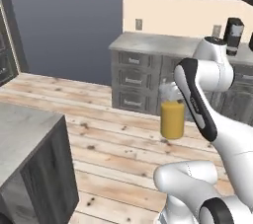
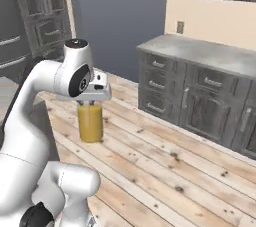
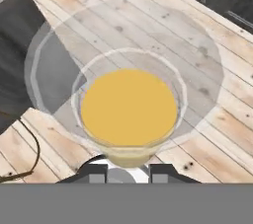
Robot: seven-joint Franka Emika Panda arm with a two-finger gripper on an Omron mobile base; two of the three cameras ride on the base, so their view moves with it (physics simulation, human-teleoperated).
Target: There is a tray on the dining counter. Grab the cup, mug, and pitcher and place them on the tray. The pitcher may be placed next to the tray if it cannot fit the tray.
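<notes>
Wooden plank flooring (image 1: 113, 144) fills the middle of the scene, bordered at the far side by dark grey base cabinets (image 2: 200, 98) under a pale grey worktop, with a beige wall and dark upper cabinets above them. At the lower left of the left base view, a corner of a pale marble surface (image 1: 22, 136) on a dark cabinet body is visible. A black appliance (image 1: 233, 35) stands on the far worktop. The arm rises from the base, folds at the elbow and extends forward at mid height, with the wrist turned so the hand points straight down. The gripper (image 2: 91, 102) sits directly over the pitcher (image 2: 90, 122), its jaws set narrow and clamped on the rim of the vessel. The pitcher hangs upright in the air above the floor planks, clear of every surface, and its lower body is filled with orange liquid. In the left base view the pitcher (image 1: 172, 118) appears just left of the forearm, in front of the cabinets. The hand view looks down into the mouth of the pitcher (image 3: 129, 107): a round orange liquid surface inside a clear glass wall, with the floor planks visible through the glass and the fingertips (image 3: 96, 174) at the near rim.
</notes>
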